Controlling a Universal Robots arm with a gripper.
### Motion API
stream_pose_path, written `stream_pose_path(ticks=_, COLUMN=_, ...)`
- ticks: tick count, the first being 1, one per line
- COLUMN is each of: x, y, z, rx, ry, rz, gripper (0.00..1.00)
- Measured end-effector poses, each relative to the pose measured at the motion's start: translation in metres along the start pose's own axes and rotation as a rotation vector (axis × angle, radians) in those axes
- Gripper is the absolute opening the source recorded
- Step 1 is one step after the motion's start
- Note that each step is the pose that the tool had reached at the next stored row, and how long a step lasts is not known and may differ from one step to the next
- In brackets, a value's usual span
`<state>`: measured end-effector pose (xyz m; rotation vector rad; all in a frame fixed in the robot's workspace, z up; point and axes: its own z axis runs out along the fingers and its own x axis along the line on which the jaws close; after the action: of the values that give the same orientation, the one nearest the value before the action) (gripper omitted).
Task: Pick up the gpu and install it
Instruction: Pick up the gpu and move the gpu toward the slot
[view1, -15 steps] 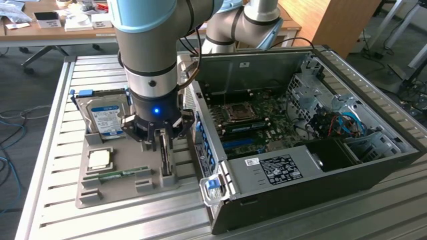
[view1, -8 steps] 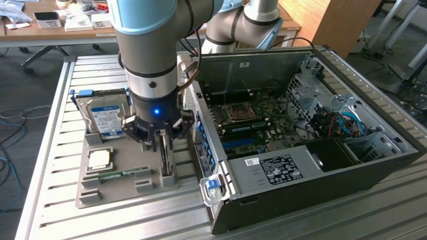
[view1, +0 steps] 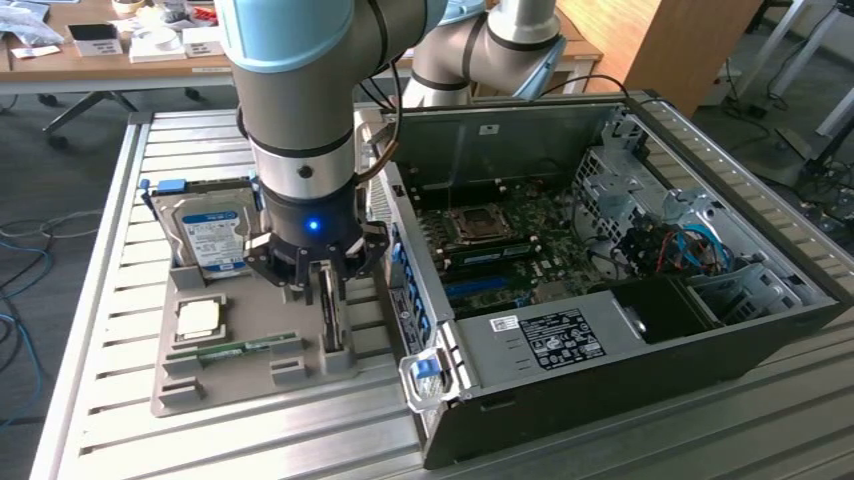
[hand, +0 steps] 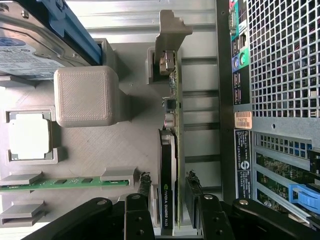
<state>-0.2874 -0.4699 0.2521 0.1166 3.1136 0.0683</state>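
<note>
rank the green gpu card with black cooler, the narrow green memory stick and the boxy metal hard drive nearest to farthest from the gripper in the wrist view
1. gpu: on edge between the fingers of the open gripper.
2. memory stick: on edge in the grey tray, beside the gpu.
3. hard drive: at the tray's far end.

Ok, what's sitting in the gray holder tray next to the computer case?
A hard drive, a processor chip, a memory stick and the gpu on edge, with the open gripper straddling it. The gpu's lower edge is hidden in its slot.
</note>
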Motion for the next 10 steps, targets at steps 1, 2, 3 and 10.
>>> stream_pose_path(ticks=1, x=0.0000, y=0.0000, z=0.0001, rx=0.0000, ry=0.0000, rz=0.000, gripper=0.42)
stream_pose_path(ticks=2, x=0.0000, y=0.0000, z=0.0004, rx=-0.0002, ry=-0.0001, rz=0.000, gripper=0.42)
stream_pose_path(ticks=3, x=0.0000, y=0.0000, z=0.0008, rx=-0.0003, ry=-0.0002, rz=0.000, gripper=0.42)
stream_pose_path(ticks=10, x=0.0001, y=-0.0002, z=0.0041, rx=0.0000, ry=0.0001, rz=0.000, gripper=0.42)
